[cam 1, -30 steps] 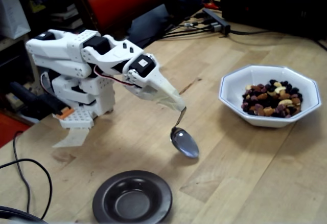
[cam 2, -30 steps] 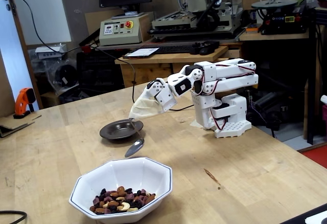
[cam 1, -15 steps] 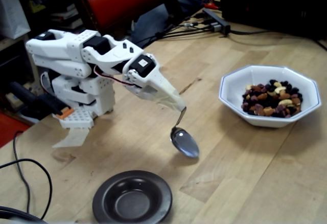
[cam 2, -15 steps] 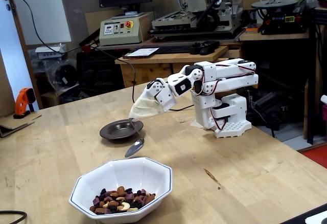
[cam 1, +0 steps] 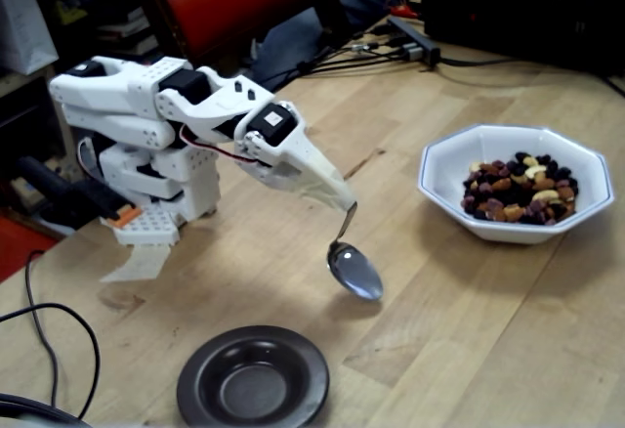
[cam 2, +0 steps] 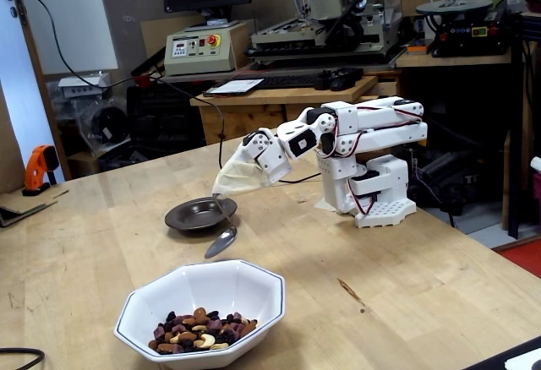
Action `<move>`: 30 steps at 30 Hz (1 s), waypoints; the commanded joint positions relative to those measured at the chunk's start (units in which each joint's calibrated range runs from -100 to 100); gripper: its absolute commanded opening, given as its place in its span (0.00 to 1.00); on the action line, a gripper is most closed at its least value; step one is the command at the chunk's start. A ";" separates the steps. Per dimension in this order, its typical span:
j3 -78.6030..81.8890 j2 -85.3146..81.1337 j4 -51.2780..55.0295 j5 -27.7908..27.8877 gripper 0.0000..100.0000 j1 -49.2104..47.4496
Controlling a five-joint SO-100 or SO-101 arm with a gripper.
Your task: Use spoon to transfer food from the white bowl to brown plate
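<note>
1. One small change since half a second ago: the spoon point(cam 1: 354, 272) has edged slightly right in this fixed view, toward the bowl point(cam 1: 444, 169).
2. Tool point(cam 1: 342, 202) is clenched on the spoon's handle; spoon looks empty, hanging above the surface.
3. Food point(cam 1: 520, 192) sits in the bowl, far right; plate point(cam 1: 200, 374) bare, near left.
4. Judgement: scooping not yet begun.

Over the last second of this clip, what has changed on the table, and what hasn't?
Very little. The end effector and the spoon it holds have drifted slightly: a touch rightward in a fixed view, a touch leftward in the other. The spoon looks empty. Nothing was picked up or released. The white bowl, its food and the empty brown plate stayed put.
</note>
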 commanded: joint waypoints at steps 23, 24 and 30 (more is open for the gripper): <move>-25.67 0.50 -1.25 0.10 0.04 0.12; -26.38 0.50 -1.25 0.10 0.04 0.12; -30.98 6.67 -1.33 0.10 0.04 0.64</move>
